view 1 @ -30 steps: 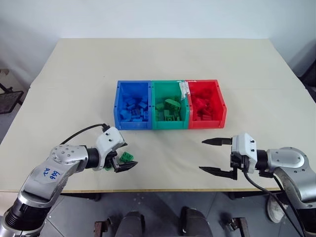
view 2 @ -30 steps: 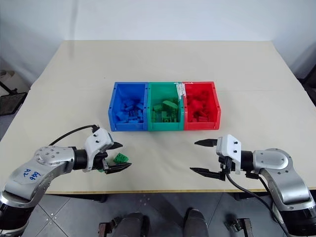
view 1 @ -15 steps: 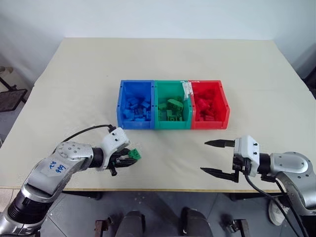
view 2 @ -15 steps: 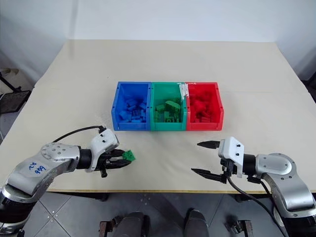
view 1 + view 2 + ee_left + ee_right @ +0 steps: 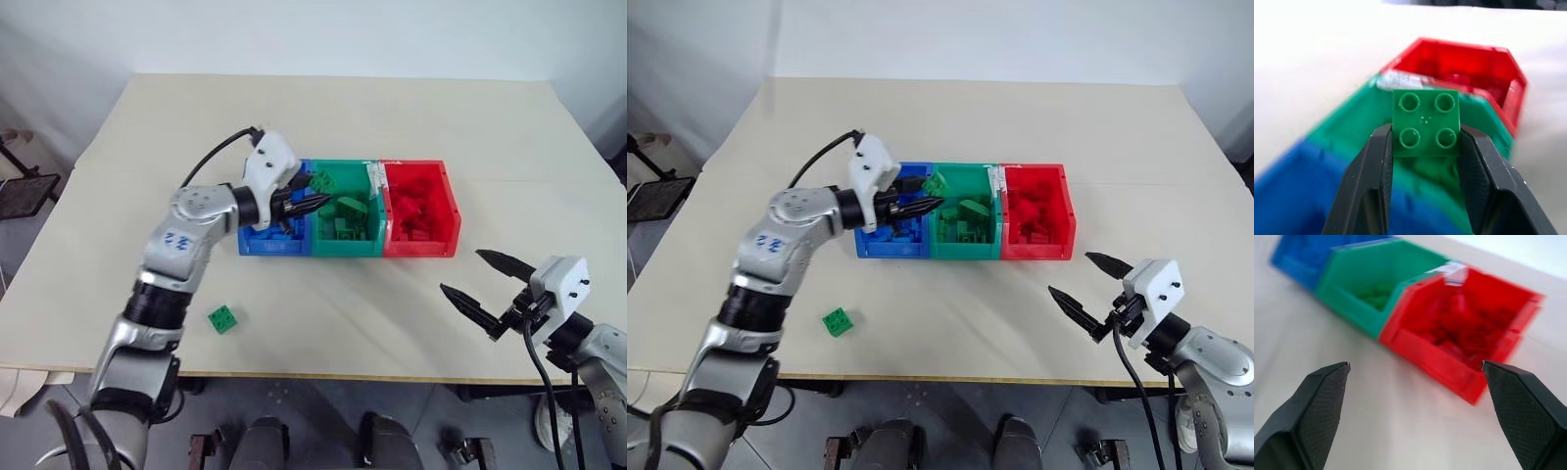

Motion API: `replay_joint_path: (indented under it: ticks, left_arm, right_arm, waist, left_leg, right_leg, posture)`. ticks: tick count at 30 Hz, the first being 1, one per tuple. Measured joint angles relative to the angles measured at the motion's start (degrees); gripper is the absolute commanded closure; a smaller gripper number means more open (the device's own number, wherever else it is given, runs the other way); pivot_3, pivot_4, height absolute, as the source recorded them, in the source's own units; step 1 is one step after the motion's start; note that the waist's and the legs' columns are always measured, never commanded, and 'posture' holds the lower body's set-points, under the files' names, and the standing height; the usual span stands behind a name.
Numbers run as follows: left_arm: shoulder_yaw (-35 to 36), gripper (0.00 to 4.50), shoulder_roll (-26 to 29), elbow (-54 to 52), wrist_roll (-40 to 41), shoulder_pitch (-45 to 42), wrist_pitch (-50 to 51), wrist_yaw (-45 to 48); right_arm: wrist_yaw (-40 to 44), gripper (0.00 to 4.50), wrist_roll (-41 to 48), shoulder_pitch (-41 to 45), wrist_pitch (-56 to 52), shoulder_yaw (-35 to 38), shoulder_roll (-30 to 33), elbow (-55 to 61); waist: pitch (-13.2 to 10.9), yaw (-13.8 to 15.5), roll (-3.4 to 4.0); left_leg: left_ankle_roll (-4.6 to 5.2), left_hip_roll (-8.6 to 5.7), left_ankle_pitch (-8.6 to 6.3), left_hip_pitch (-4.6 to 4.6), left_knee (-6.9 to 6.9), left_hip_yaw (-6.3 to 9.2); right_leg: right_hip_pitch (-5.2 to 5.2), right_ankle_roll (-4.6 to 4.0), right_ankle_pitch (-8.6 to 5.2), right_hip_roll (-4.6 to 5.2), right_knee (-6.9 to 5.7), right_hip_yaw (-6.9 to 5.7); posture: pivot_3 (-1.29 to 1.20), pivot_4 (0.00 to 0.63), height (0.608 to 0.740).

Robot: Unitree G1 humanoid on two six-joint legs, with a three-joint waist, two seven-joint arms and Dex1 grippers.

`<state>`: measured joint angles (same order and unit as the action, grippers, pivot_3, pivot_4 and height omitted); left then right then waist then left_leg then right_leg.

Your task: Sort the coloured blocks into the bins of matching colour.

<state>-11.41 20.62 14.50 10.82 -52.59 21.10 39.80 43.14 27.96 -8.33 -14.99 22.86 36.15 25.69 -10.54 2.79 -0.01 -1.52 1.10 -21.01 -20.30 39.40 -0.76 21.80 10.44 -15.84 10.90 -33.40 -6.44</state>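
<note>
My left gripper (image 5: 315, 202) is shut on a small green block (image 5: 1426, 122), which sits studs-up between its fingertips. It holds the block in the air over the edge where the blue bin (image 5: 266, 245) meets the green bin (image 5: 343, 246). The red bin (image 5: 421, 245) closes the row on the right. All three bins hold blocks of their own colour. A second green block (image 5: 223, 318) lies on the table near the front left. My right gripper (image 5: 459, 270) hovers open and empty over the front right of the table, pointing toward the bins.
The bins stand in the middle of a beige table (image 5: 392, 117). Its front edge runs just below the loose block and my right gripper. Bare tabletop lies between the bins and that edge.
My left gripper closed on a green block near the front edge, then rose and swung forward and right to the bins. My right gripper drifted right, still open.
</note>
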Motion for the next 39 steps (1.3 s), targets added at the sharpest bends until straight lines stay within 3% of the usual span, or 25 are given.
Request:
replay_joint_path:
  ticks: [2,6,12,18,23,26,29,34,39]
  left_arm:
    - [-1.52,3.02,-2.3,5.44,-1.88,-1.43,-3.36,0.6]
    - [-1.98,1.8,-3.55,13.02,-4.32,-3.49,-6.69,1.33]
    - [2.71,0.03,-0.5,7.6,-0.84,-0.66,-6.83,5.97]
    - [13.36,0.03,15.69,-8.67,8.83,17.08,-3.55,18.15]
    - [26.4,0.03,23.08,-15.25,12.82,33.59,-2.4,19.56]
    - [39.79,0.03,23.26,-17.88,14.48,49.66,-6.53,20.06]
    - [45.75,0.03,23.57,-17.94,14.56,58.26,-9.91,21.77]
    - [49.71,0.03,24.95,-16.08,14.54,67.78,-11.8,24.25]
    - [48.73,0.03,27.75,-20.1,14.47,72.96,-10.43,26.94]
  right_arm:
    - [-1.04,0.0,-0.21,-0.74,-0.13,-0.03,-0.11,1.5]
    - [-3.1,0.0,-0.19,-2.18,-0.79,0.0,-0.46,3.83]
    - [-2.34,0.0,0.53,-0.32,-1.67,-0.82,1.02,5.04]
    - [4.56,0.0,1.06,9.23,-1.28,-6.72,4.85,1.48]
    - [12.51,0.0,0.06,17.86,0.12,-14.86,6.25,-4.71]
    - [18.62,0.0,0.07,24.66,0.47,-21.11,4.95,-9.43]
    - [22.69,0.0,0.21,27.54,0.98,-25.11,3.99,-10.84]
    - [26.59,0.0,-0.59,29.55,2.75,-27.68,3.18,-13.52]
    - [28.09,0.0,-0.93,30.08,3.88,-27.62,3.02,-14.71]
  waist:
    - [0.0,-0.36,0.0]
    - [0.0,-1.18,-0.01]
    - [0.0,-1.91,0.01]
    - [0.01,-3.16,0.05]
    - [-0.01,-2.85,-0.03]
    - [-0.03,-3.73,-0.03]
    - [-0.04,-2.76,-0.05]
    - [-0.01,-1.76,-0.1]
    - [-0.01,-1.55,-0.1]
  left_leg:
    - [0.0,0.0,0.0,0.0,-0.07,-0.02]
    - [0.01,0.0,0.0,-0.02,-0.11,-0.02]
    - [0.01,0.02,0.0,0.0,-0.13,-0.05]
    - [0.0,0.11,0.01,0.11,-0.21,0.0]
    - [-0.02,0.11,-0.01,0.05,-0.16,0.03]
    - [-0.06,0.25,-0.04,0.08,-0.24,-0.01]
    - [-0.09,0.33,-0.05,0.04,-0.2,0.05]
    - [-0.09,0.35,-0.06,0.04,-0.15,-0.01]
    - [-0.17,0.47,-0.1,0.03,-0.18,-0.02]
  right_leg:
    - [0.04,0.0,0.0,0.0,0.0,0.0]
    - [0.1,0.0,0.0,0.0,-0.02,0.0]
    - [0.16,0.01,0.0,0.0,-0.07,0.04]
    - [0.21,0.0,0.0,-0.02,-0.22,0.01]
    - [0.17,0.01,0.0,-0.02,-0.16,0.01]
    - [0.24,0.0,0.0,-0.1,-0.16,-0.03]
    - [0.2,-0.05,0.0,-0.16,-0.18,-0.14]
    - [0.16,-0.12,0.04,-0.19,-0.09,-0.12]
    - [0.25,-0.22,0.03,-0.31,-0.15,-0.12]
  posture:
    - [0.0,0.15,0.74]
    - [0.0,0.15,0.74]
    - [0.0,0.15,0.74]
    - [0.0,0.15,0.74]
    - [0.0,0.15,0.74]
    - [0.0,0.15,0.74]
    - [0.0,0.15,0.74]
    - [0.0,0.15,0.74]
    - [0.0,0.15,0.74]
